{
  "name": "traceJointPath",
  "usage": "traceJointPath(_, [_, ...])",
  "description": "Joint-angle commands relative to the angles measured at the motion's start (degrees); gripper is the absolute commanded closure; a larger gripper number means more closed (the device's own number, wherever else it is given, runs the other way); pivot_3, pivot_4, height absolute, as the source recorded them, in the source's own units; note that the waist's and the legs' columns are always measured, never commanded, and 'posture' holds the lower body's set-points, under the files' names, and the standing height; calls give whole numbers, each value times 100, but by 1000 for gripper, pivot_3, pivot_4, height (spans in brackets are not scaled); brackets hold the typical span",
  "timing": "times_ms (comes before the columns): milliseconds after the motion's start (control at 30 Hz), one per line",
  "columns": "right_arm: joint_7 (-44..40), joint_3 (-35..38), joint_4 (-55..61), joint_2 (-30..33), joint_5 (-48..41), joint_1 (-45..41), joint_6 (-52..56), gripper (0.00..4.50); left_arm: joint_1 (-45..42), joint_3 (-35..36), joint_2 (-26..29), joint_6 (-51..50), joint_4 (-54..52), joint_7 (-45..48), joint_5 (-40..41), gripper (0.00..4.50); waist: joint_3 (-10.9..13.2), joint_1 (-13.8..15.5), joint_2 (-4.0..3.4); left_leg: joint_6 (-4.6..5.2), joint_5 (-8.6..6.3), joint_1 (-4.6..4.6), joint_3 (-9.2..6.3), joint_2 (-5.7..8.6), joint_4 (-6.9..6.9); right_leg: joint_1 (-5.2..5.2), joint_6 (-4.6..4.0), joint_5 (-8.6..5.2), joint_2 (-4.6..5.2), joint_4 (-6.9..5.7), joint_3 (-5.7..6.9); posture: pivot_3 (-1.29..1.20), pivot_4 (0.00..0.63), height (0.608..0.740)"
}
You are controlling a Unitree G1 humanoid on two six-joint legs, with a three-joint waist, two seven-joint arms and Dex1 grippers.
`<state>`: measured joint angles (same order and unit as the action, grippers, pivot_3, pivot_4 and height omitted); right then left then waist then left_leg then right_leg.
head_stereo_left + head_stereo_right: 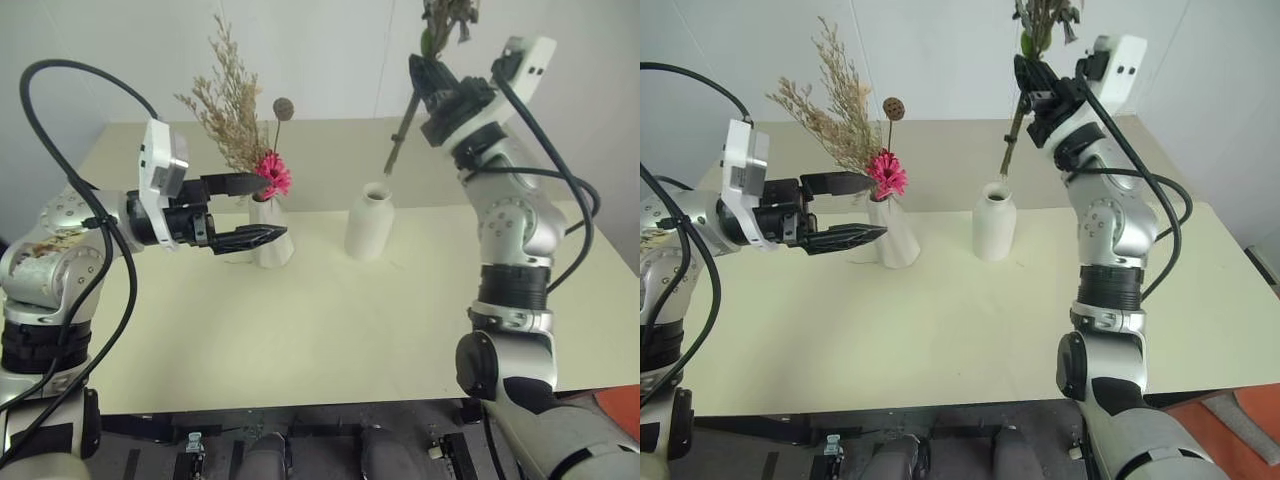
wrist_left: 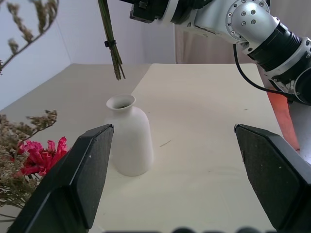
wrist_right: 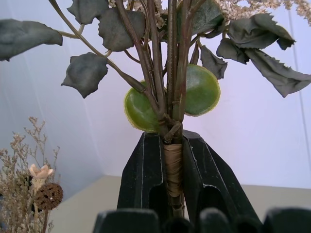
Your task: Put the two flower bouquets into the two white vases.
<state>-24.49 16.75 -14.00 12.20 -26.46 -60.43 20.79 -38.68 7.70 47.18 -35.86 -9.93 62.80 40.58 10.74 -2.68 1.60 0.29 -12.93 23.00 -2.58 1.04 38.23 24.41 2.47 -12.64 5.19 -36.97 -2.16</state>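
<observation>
The right gripper (image 1: 1033, 82) clamps the foliage bouquet (image 2: 111, 41), stems hanging tilted just above the bottle vase (image 1: 993, 222) mouth; the left gripper (image 1: 250, 211) gapes wide.

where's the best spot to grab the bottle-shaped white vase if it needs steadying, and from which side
Grip the bottle-shaped vase across its straight lower body, coming in level from the robot's left, where the open left gripper sits. The flared neck should stay free: the bouquet stems in the right gripper hang above the mouth.
</observation>
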Motion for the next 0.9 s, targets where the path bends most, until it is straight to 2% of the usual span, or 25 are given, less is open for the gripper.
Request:
traceJointPath(33, [-96, 8, -234, -16, -66, -149, -348, 4257, -30, 188, 83, -55, -160, -84, 66, 177, 0, 5, 0, 0, 0, 0, 0, 0, 0, 0, 0, 0, 0, 0, 0, 0, 150, 740])
traceJointPath(433, [-246, -175, -868, -92, 92, 50, -790, 4257, 143, 405, 205, -204, -346, -180, 138, 177, 1, -8, -1, 0, 0, -2, -6, 0, -5, 6, 0, 0, -1, -4, -4, 0, 150, 740])
traceJointPath(900, [-134, -404, -986, -320, 308, 467, -1155, 4257, 206, 445, 241, -206, -389, -170, 152, 177, 1, -14, -2, 0, 0, -5, -8, 0, -10, 6, -1, 0, -1, -5, -8, 0, 150, 740])
